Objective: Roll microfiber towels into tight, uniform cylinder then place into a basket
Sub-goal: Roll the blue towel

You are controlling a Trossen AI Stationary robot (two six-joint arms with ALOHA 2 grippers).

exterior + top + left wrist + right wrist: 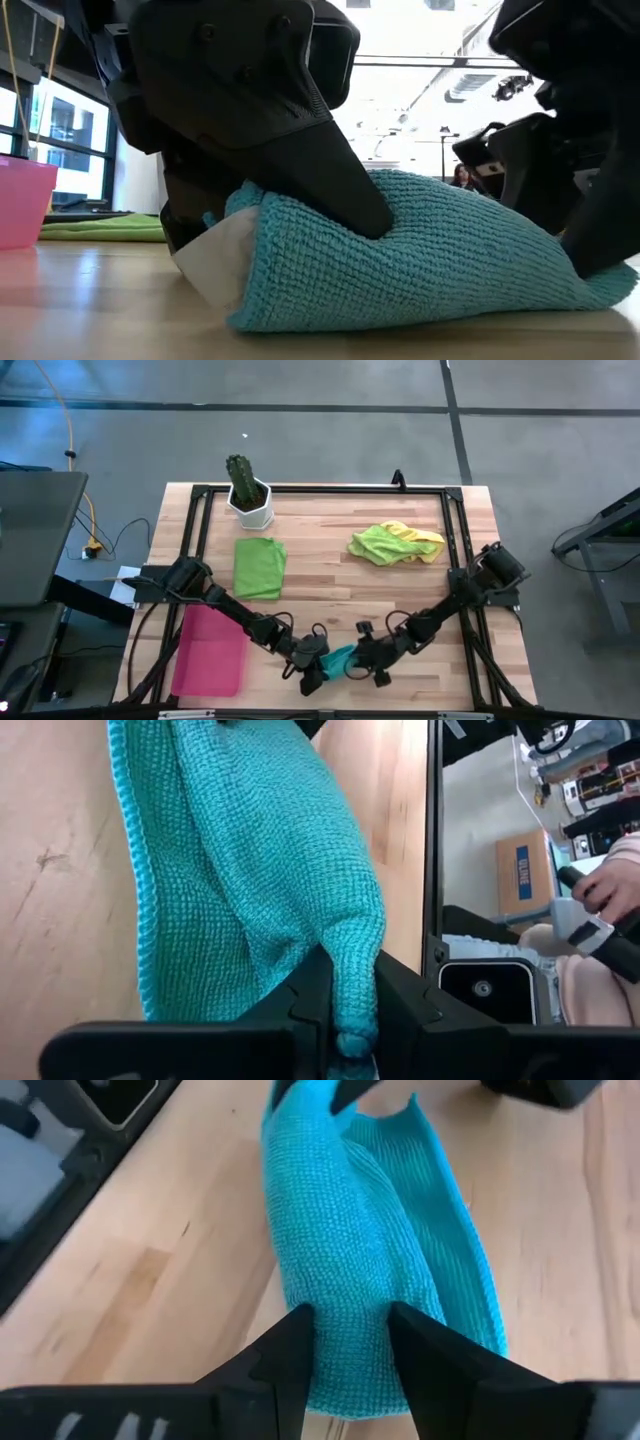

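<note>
Right now the left gripper pinches the knitted teal microfiber towel (339, 659) at the wooden table's (330, 585) near edge: left gripper (350, 1010) on one end, right gripper (350, 1330) closing opposite.

place: lab/workshop | cues: concrete floor (330, 440), framed wooden table (330, 585), ceiling lights
</note>
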